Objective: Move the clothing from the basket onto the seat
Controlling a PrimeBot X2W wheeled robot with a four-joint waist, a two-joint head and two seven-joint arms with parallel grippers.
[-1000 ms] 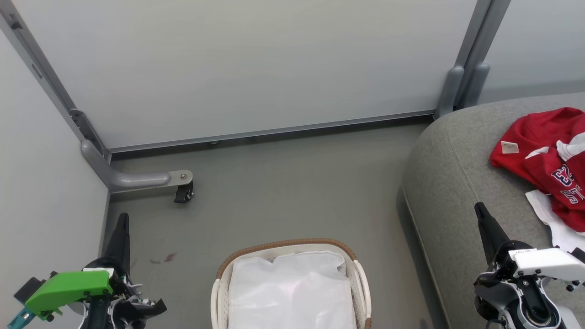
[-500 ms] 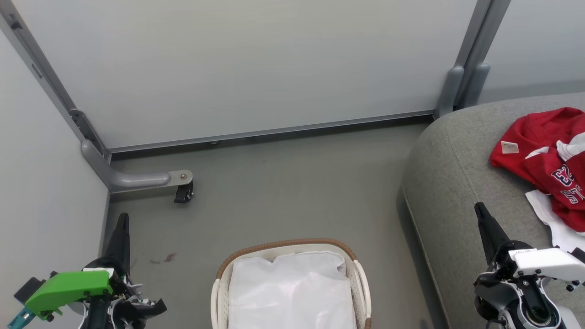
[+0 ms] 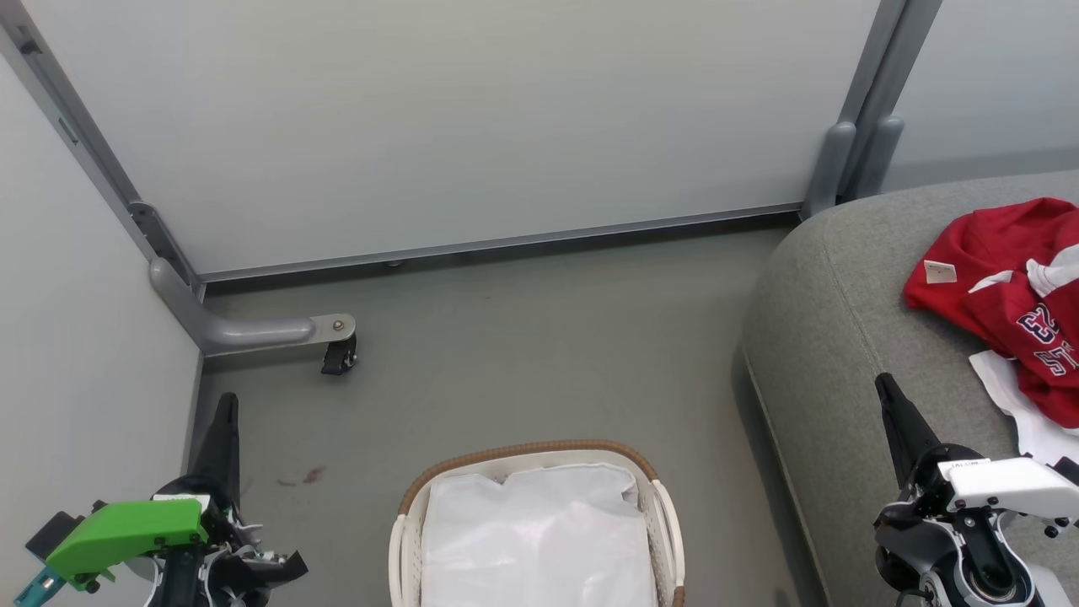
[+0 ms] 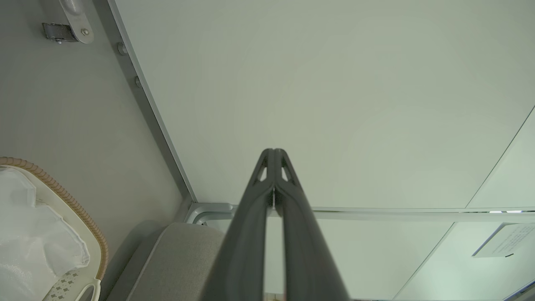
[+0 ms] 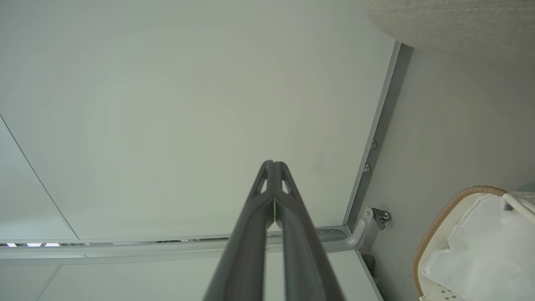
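Red clothing (image 3: 1007,291) with white panels, navy-and-white numbers and a small white tag lies crumpled on the grey seat (image 3: 851,337) at the right of the head view. The white basket (image 3: 403,539) with a brown woven rim stands on the floor at bottom centre, holding a white liner (image 3: 539,539); its rim also shows in the left wrist view (image 4: 62,192) and the right wrist view (image 5: 443,217). My left gripper (image 3: 226,405) is shut and empty, left of the basket. My right gripper (image 3: 883,386) is shut and empty over the seat's front, near the clothing.
Pale partition panels (image 3: 438,118) with grey metal frames close off the back and left. A grey foot with a black caster (image 3: 337,358) juts onto the floor at the left. Grey floor (image 3: 539,337) lies between the basket, the panels and the seat.
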